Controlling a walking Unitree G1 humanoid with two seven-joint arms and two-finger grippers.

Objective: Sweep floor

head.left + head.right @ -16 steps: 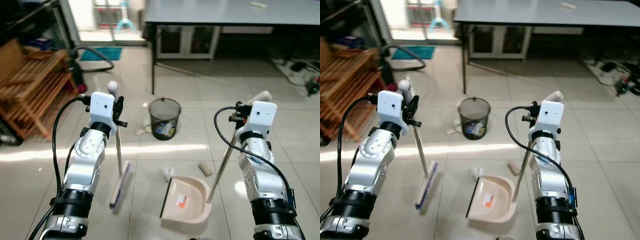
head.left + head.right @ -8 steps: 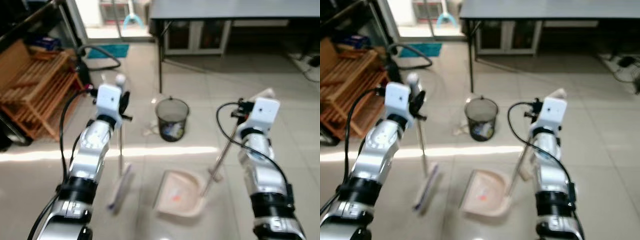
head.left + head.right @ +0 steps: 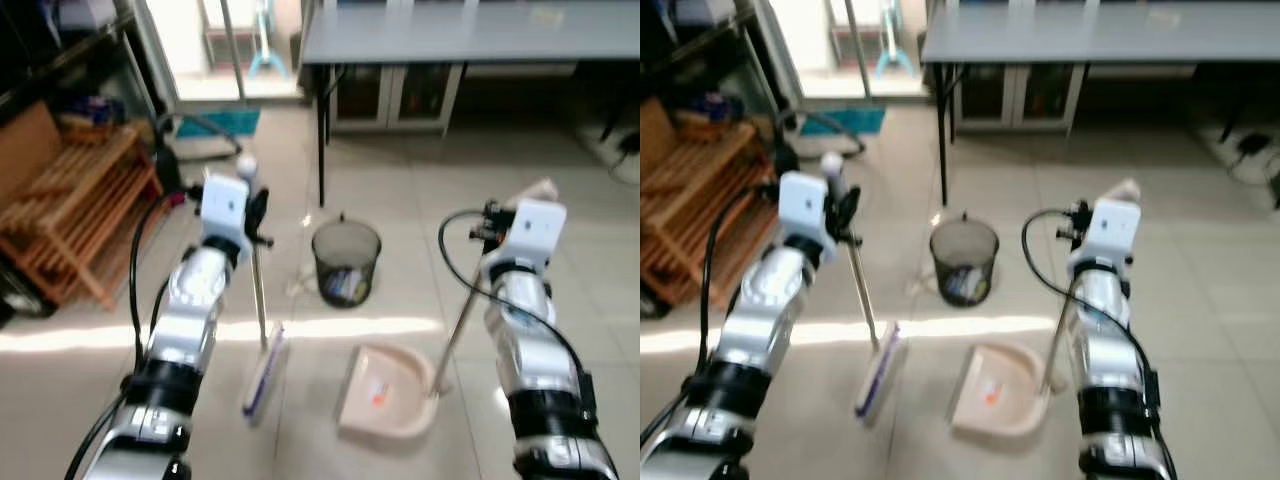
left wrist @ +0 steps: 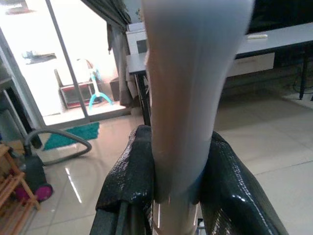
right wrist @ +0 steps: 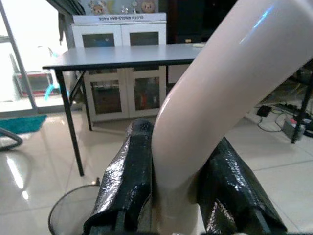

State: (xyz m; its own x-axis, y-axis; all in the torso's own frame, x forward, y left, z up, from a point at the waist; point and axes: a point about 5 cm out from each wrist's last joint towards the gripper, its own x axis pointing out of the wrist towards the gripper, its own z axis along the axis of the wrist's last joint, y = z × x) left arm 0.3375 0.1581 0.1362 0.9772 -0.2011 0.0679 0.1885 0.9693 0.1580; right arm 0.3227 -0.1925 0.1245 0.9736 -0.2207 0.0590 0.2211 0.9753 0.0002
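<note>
On the tiled floor at your twelve o'clock stands a mesh waste bin. Your left gripper is clamped on the broom handle, its brush head resting on the floor at eleven o'clock. Your right gripper grips the dustpan handle, the pan sitting on the tiles at one o'clock, just beside the brush.
</note>
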